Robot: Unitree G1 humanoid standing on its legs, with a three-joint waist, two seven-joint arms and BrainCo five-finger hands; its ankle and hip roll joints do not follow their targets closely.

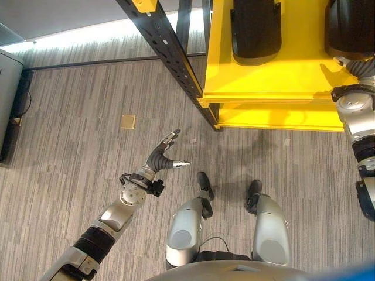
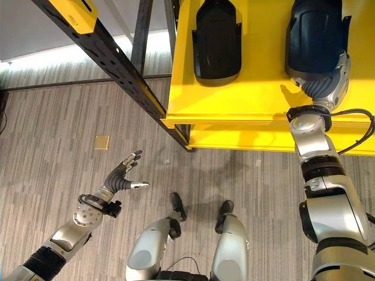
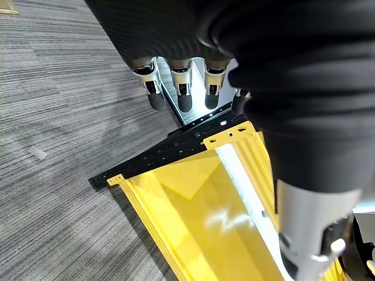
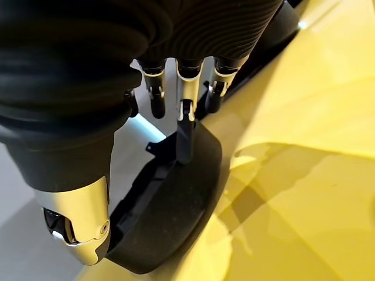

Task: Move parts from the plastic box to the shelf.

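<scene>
The right hand is resting straight fingers on the black part on the yellow shelf — it should release gently — while the left hand is hanging spread.

Shelf: yellow, smooth painted metal by the look, semi-gloss, with soft reflections along the front lip. Upright: black, matt, perforated metal with a yellow end cap. Two parts on the shelf, left part and right part: black moulded plastic, smooth, low sheen with faint highlights at the rims. Floor: grey carpet, striated weave, matt and rough. Small floor plate: brass-coloured, dull metallic finish. Left hand and right hand: silver fingers of satin metallic finish, dark matt tips, dark ribbed rubber-like cover over back and wrist.
</scene>
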